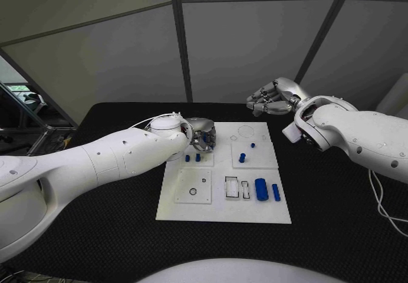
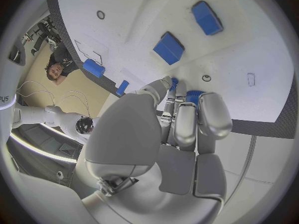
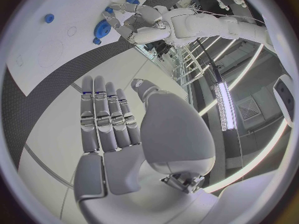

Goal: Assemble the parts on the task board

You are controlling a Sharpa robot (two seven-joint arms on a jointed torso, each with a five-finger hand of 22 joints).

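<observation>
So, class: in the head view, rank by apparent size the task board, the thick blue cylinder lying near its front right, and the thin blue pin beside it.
1. task board
2. thick blue cylinder
3. thin blue pin

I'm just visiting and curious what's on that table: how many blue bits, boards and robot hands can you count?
blue parts, counted in the head view: 6
task board: 1
Hands: 2, left hand and right hand
Total: 9; the left hand may hide more parts.
</observation>
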